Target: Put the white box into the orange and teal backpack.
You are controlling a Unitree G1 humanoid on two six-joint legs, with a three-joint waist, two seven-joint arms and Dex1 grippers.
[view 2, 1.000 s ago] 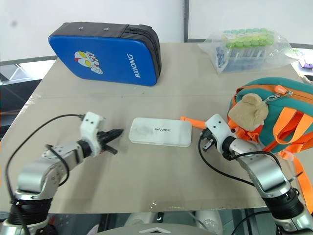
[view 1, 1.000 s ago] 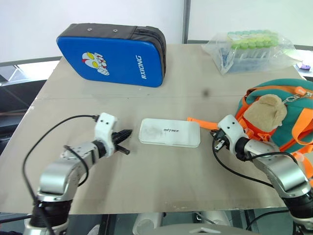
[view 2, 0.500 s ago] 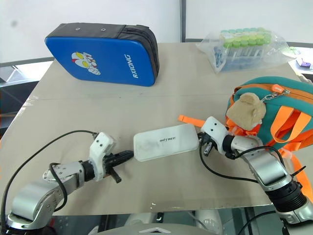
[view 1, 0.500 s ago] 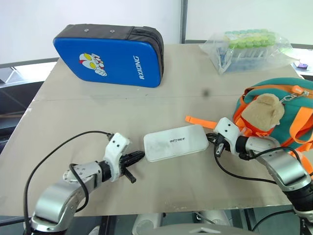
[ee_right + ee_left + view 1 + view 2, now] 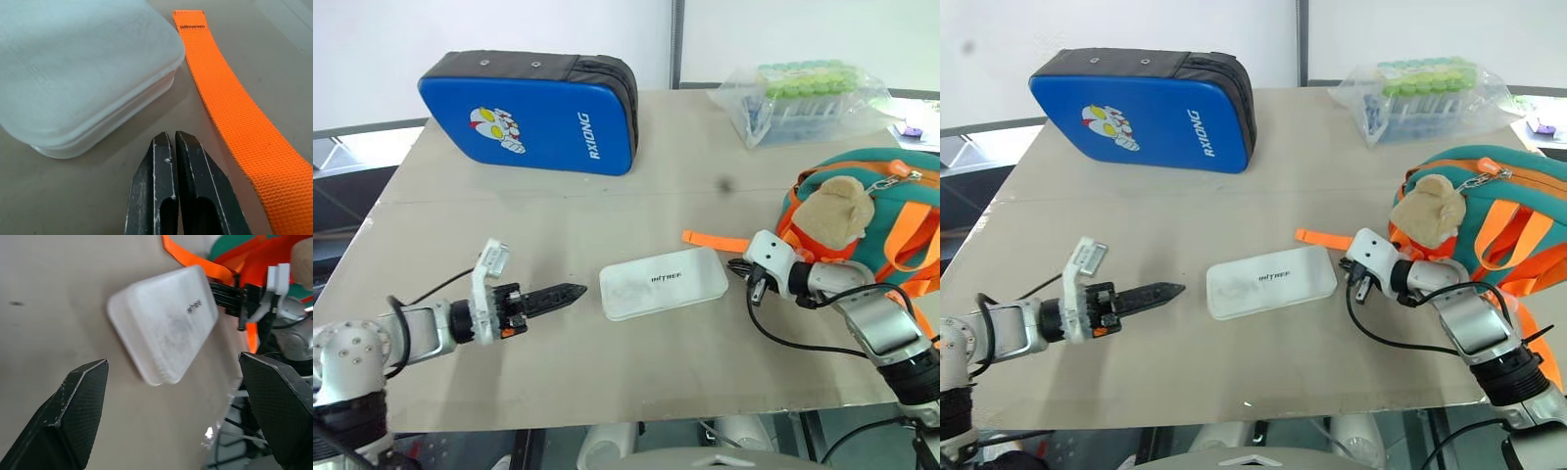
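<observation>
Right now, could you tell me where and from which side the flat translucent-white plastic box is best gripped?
Probably across the narrow width of the flat translucent-white plastic box, from its free short end facing the open left gripper. It lies flat, and the shut right gripper sits at the other end.

White box (image 5: 664, 282) mid-table (image 5: 558, 206); backpack (image 5: 891, 211) right, apparently apart; padded case (image 5: 530, 110) behind-left.

A beige table (image 5: 558, 211) carries the white box (image 5: 664, 283) near its centre, a blue padded case (image 5: 533, 110) at ten o'clock, a clear bag of green-capped tubes (image 5: 808, 100) at one o'clock, and the orange and teal backpack (image 5: 876, 211) at three o'clock.
</observation>
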